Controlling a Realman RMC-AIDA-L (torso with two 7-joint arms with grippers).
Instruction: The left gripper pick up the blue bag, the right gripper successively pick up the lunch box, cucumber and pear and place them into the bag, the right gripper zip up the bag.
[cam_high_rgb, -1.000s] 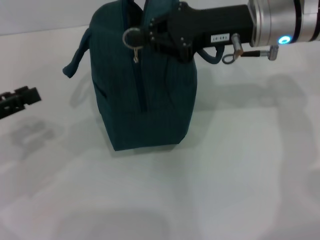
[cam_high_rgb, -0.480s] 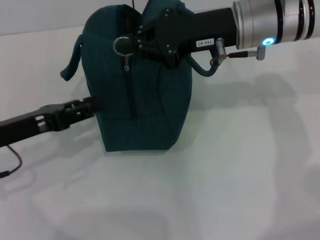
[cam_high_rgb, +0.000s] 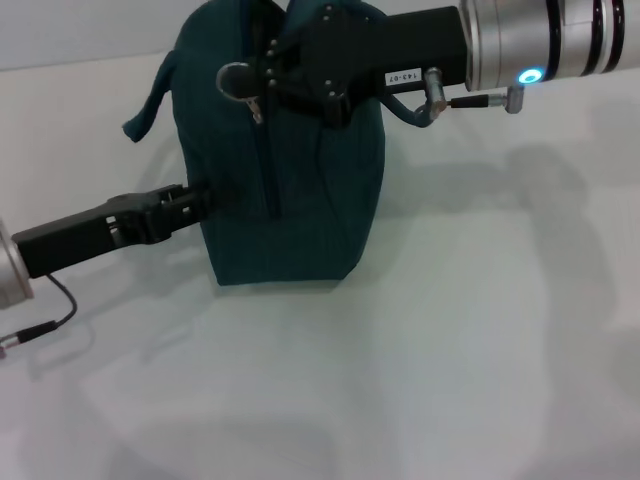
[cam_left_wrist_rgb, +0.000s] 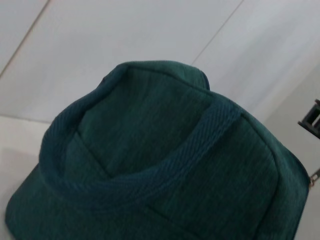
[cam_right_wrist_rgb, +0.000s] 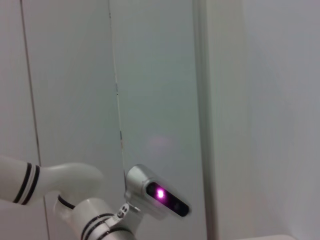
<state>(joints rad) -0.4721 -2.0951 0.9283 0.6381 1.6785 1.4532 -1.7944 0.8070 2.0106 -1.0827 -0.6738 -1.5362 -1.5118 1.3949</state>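
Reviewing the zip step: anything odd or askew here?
Nothing stands out. The bag stands upright on the table, right gripper at its top by the zipper, left gripper against its side. No spills or damage visible.

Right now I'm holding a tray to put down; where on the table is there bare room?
Bare table lies in front of the blue bag and to its right, under the right gripper arm. It is crowded on the bag's left, where the left gripper meets it.
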